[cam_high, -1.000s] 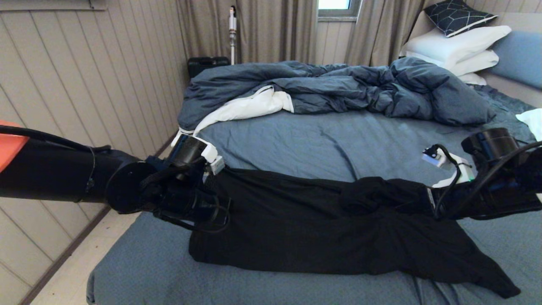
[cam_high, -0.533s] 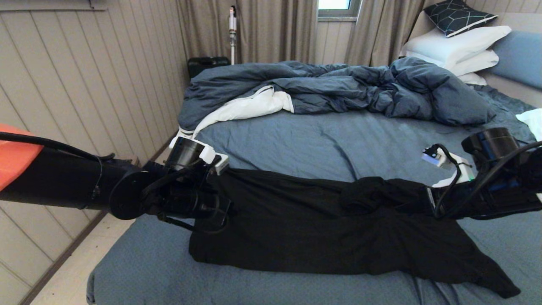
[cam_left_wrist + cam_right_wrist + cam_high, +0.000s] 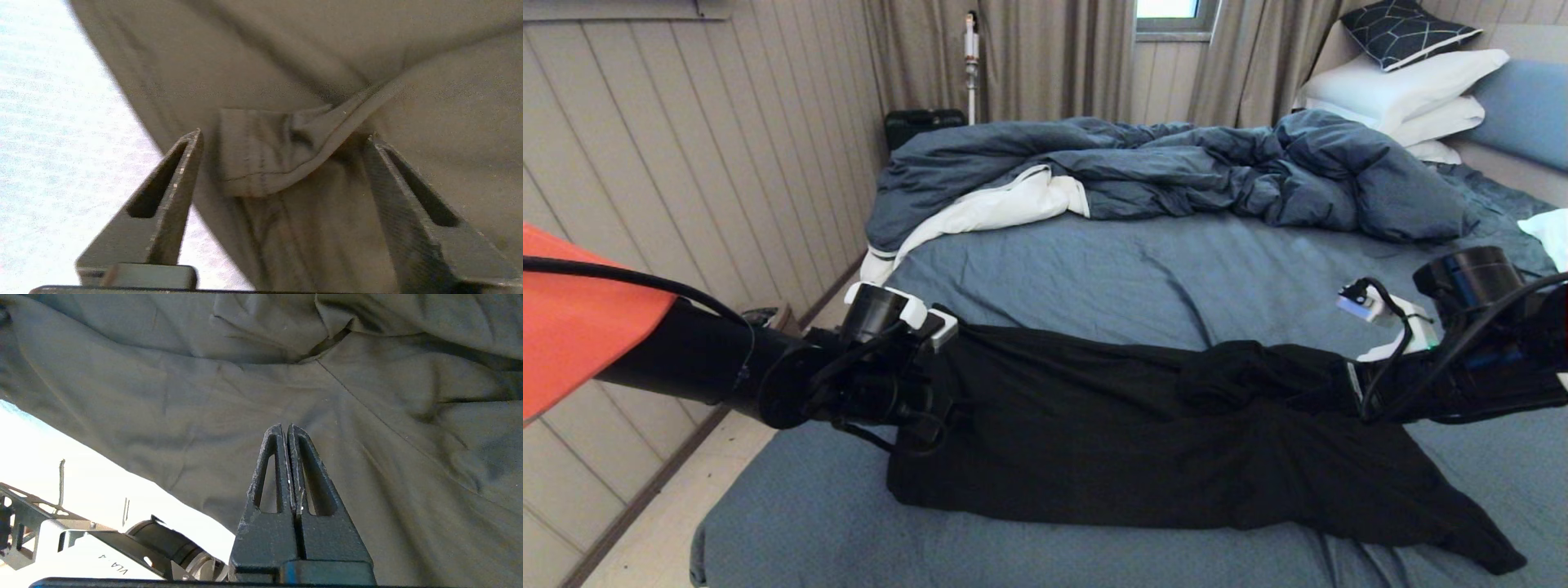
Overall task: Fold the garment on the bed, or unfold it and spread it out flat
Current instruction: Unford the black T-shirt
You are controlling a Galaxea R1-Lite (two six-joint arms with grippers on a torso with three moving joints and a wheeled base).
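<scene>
1. T-shirt (image 3: 1143,441): black, stretched in a long rumpled band from left to right across the near part of the bed (image 3: 1094,278), on the slate-blue sheet.
2. Left gripper (image 3: 282,141): at the shirt's left end, jaws spread wide, a folded hem corner lying loose between the fingers (image 3: 179,171), not pinched.
3. Right gripper (image 3: 285,430): at the shirt's bunched right end, clenched tight; cloth caught between the tips or not, cannot tell.
4. Duvet (image 3: 1176,171): rumpled along the far side, well apart from the shirt.
5. Pillows (image 3: 1405,90): stacked far right.
</scene>
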